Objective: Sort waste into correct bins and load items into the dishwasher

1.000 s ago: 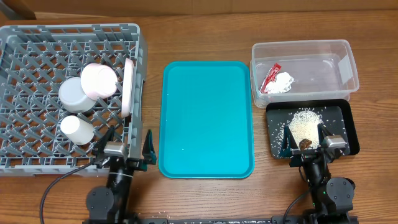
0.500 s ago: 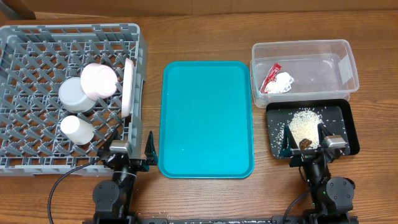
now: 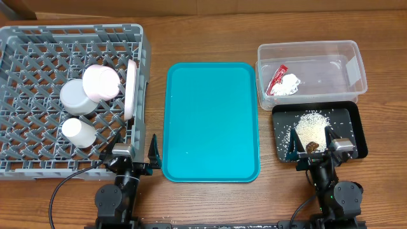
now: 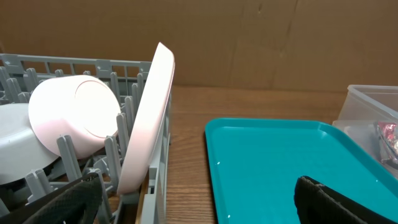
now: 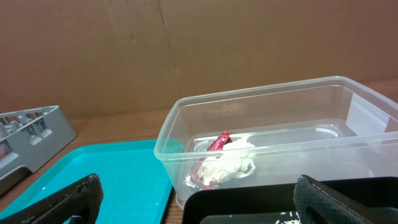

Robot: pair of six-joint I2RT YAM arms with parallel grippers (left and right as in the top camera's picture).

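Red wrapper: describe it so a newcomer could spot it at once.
Right of the big teal tray, at the far side, stands a clear plastic tub. Near its left end the red wrapper lies beside a crumpled white tissue; it is the only red thing there.

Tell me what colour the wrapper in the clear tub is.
Red; the wrapper shows best in the overhead view.
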